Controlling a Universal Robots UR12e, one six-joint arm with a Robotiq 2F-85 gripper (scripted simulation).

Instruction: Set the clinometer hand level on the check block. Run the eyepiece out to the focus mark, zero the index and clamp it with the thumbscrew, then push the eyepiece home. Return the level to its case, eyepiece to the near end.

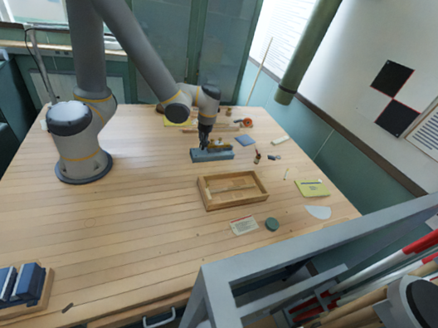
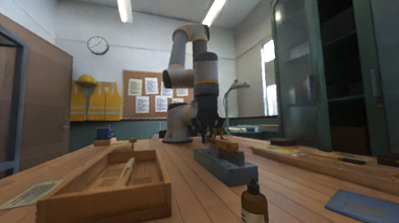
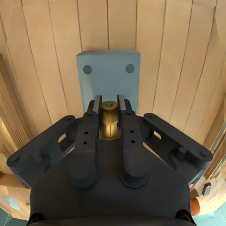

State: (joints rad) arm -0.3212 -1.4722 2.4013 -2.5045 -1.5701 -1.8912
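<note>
The brass knurled eyepiece [image 3: 109, 118] of the hand level [image 1: 219, 145] is gripped in my closed gripper [image 3: 109, 108], at the level's end nearer the robot base. The level lies along the top of the grey-blue check block [image 1: 211, 154] in the middle of the bench, with small brass fittings standing on its upper side. The open wooden case [image 1: 232, 189] sits flat on the bench just in front of the block, empty. In the wrist camera my fingers hide the rest of the level, and only the block's end [image 3: 108, 76] shows beyond the eyepiece.
A small brown bottle [image 1: 257, 157] stands just right of the block, with a blue pad [image 1: 244, 140] and small items behind it. A long wooden rule [image 2: 332, 171] lies along the far side. A card [image 1: 243, 225] and green disc [image 1: 272, 224] lie near the front edge.
</note>
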